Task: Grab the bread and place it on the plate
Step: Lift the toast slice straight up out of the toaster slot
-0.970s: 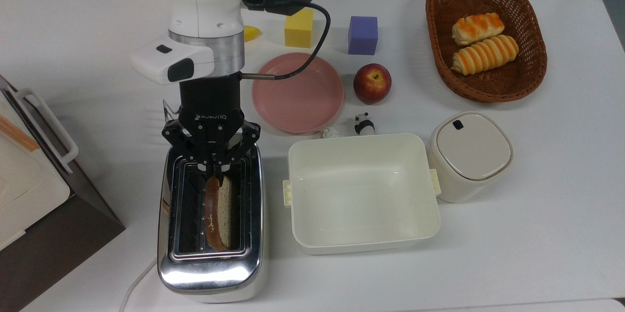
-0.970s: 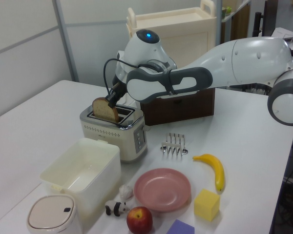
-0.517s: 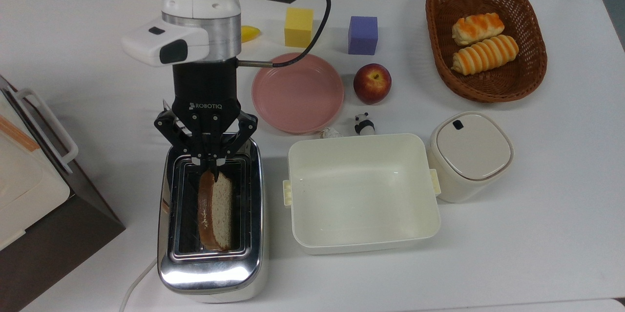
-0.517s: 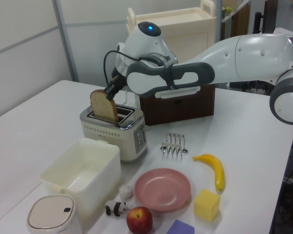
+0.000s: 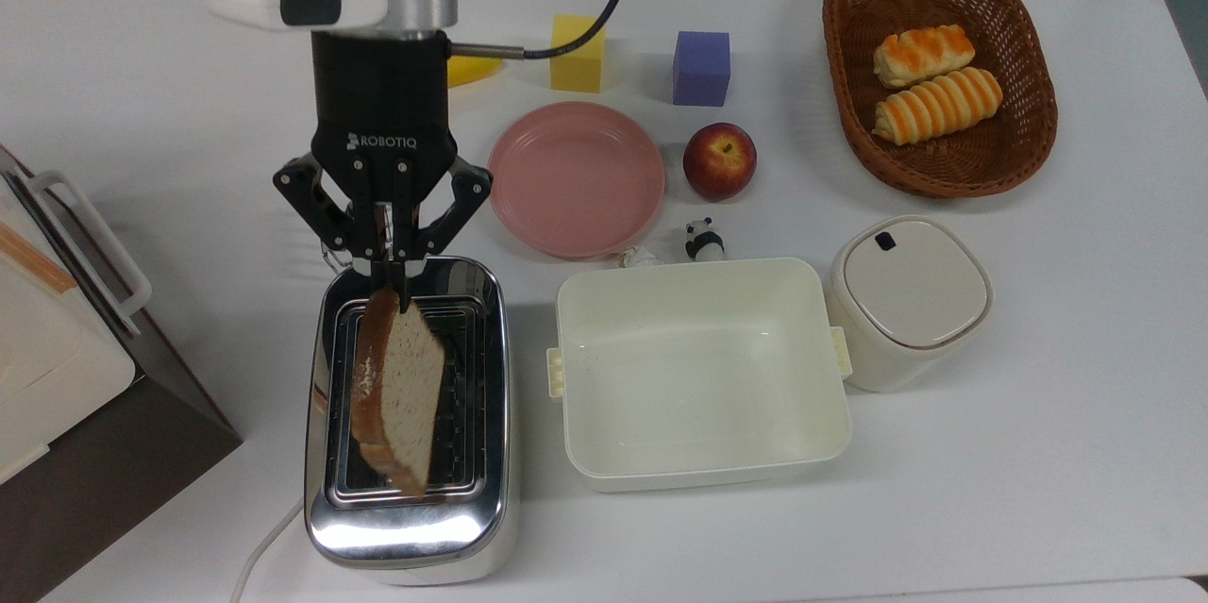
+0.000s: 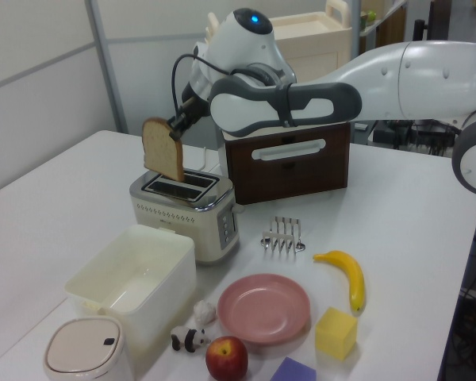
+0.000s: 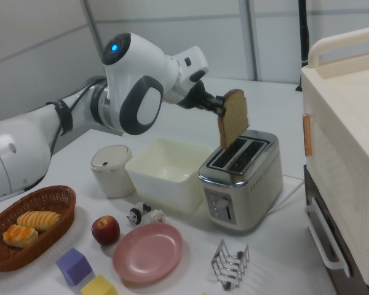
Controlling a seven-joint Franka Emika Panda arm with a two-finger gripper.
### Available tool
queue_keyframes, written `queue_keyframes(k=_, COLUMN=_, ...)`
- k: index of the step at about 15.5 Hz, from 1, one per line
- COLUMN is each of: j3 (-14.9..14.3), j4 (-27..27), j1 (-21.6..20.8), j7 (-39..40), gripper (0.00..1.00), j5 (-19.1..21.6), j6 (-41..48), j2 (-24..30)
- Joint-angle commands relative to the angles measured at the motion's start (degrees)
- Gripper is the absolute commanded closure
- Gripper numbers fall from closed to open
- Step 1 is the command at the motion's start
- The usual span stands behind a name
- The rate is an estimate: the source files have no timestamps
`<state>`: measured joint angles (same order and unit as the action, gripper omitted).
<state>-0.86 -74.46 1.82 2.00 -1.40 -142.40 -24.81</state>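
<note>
Hanging upright in the air, the bread [image 5: 396,386] is clear of the toaster [image 5: 411,527] and directly above its slots, pinched at one top corner by the tool [image 5: 389,277], whose two fingers are closed tight on the crust. In the left view the slice [image 6: 163,149] floats just over the toaster [image 6: 186,208] with a gap below its lower edge, and the right view shows the same gap between the slice [image 7: 234,120] and the toaster [image 7: 243,178]. The plate [image 5: 576,178] lies bare on the table [image 5: 1038,395], near the toaster, off toward the top view's upper right of it. Just beside the toaster on the top view's right sits a cream tub [image 5: 698,372]; beyond the plate from the toaster lies an apple [image 5: 719,159].
</note>
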Motion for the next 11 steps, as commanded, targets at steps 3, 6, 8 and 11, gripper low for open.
queue_keyframes(k=3, j3=-0.10, j4=-2.27, j1=-0.24, j7=0.11, gripper=1.00, j5=1.13, j6=4.21, j2=4.23)
queue_keyframes(k=6, j3=-0.10, j4=-2.53, j1=-0.15, j7=3.09, gripper=1.00, j5=1.31, j6=9.75, j2=6.43)
queue_keyframes(k=8, j3=-0.02, j4=-3.14, j1=-0.06, j7=5.03, gripper=1.00, j5=1.92, j6=12.57, j2=7.48)
queue_keyframes(k=11, j3=-0.10, j4=-7.53, j1=-0.06, j7=9.41, gripper=1.00, j5=2.01, j6=14.33, j2=10.47)
